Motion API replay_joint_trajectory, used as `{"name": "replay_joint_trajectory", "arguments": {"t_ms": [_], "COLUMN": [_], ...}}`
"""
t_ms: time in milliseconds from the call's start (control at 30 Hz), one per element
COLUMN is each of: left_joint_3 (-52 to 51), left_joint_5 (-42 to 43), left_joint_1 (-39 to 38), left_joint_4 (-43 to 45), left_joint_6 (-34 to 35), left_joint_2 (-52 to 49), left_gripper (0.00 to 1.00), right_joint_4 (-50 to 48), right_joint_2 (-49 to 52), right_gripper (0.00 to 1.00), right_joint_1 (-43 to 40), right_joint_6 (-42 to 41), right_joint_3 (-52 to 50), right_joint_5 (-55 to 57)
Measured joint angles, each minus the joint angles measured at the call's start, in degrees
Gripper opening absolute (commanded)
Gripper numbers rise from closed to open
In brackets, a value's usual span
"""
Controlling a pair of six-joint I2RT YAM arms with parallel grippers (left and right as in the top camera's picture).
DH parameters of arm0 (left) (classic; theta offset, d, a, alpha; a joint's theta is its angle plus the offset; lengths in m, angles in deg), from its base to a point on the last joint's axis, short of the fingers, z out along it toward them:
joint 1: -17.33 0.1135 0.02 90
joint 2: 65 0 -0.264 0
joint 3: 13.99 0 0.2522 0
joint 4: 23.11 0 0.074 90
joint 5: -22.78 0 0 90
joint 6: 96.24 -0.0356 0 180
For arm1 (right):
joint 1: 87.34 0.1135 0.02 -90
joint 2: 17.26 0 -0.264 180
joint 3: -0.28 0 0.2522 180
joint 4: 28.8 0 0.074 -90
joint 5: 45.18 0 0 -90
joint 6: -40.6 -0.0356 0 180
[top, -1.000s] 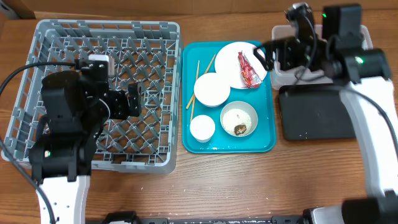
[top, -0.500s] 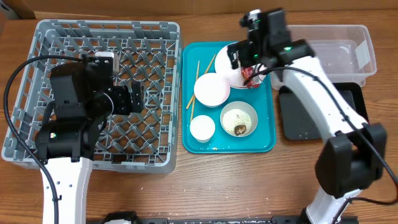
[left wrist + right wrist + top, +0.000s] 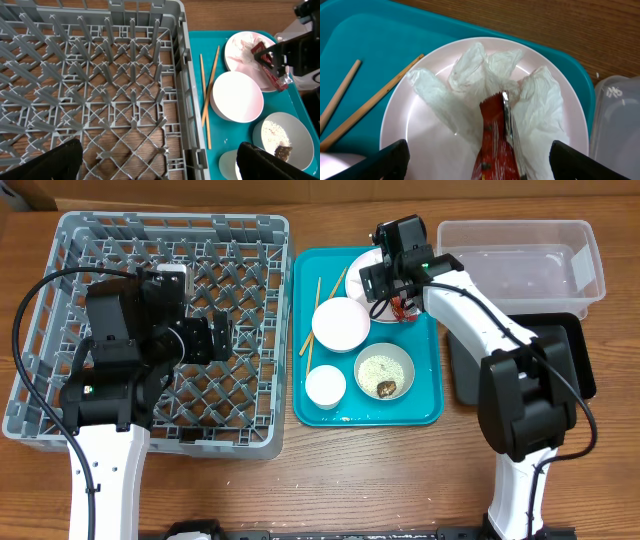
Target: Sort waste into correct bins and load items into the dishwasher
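Note:
My right gripper (image 3: 388, 285) is open, low over the pale pink plate (image 3: 362, 265) at the back of the teal tray. In the right wrist view its fingers (image 3: 492, 167) straddle the red wrapper (image 3: 495, 140), which lies on crumpled white tissue (image 3: 470, 85) on the plate (image 3: 405, 130). On the tray are a white bowl (image 3: 340, 323), a bowl with rice grains and a brown lump (image 3: 385, 373), a small cup (image 3: 325, 385) and chopsticks (image 3: 312, 315). My left gripper (image 3: 215, 340) is open and empty over the grey dish rack (image 3: 60, 240); its fingers (image 3: 157, 167) hang above the lattice floor.
The teal tray (image 3: 420, 415) lies between the rack and the bins. The clear tub (image 3: 520, 255) stands at the back right, the black tray (image 3: 570, 370) just in front of it, partly under my right arm. Bare wooden table lies along the front.
My right arm swung left from over the clear tub to above the plate and came down over the wrapper. The left arm hardly moved.

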Motion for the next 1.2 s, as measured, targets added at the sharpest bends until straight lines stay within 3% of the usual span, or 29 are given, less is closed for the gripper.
{"name": "replay_joint_trajectory", "arguments": {"t_ms": [367,467,500,700,867,1000,1200], "left_joint_3": [0.00,0.00,0.00,0.00,0.00,0.00,0.00], "left_joint_5": [0.00,0.00,0.00,0.00,0.00,0.00,0.00], "left_joint_1": [0.00,0.00,0.00,0.00,0.00,0.00,0.00], "left_joint_4": [-0.87,-0.85,-0.90,-1.07,-1.07,-1.07,-1.07], "left_joint_6": [0.00,0.00,0.00,0.00,0.00,0.00,0.00], "left_joint_2": [-0.04,-0.04,-0.04,-0.04,-0.04,-0.04,-0.04], "left_gripper": [1.00,1.00,1.00,1.00,1.00,1.00,1.00], "right_joint_4": [-3.41,-4.26,-4.26,-4.11,0.44,12.48,20.61], "right_joint_2": [6.27,7.80,7.82,8.24,8.24,6.67,-5.64], "right_gripper": [0.84,0.61,0.49,0.04,0.04,0.04,0.04], "right_joint_1": [-1.86,-2.16,-2.14,-2.19,-2.21,-2.27,-4.09], "right_joint_6": [-2.21,-3.28,-3.37,-3.45,-5.70,-8.17,-15.87], "right_joint_3": [0.00,0.11,0.37,0.76,2.86,10.08,19.28], "right_joint_5": [-0.50,-1.16,-1.40,-2.58,-3.19,-3.67,0.72]}}
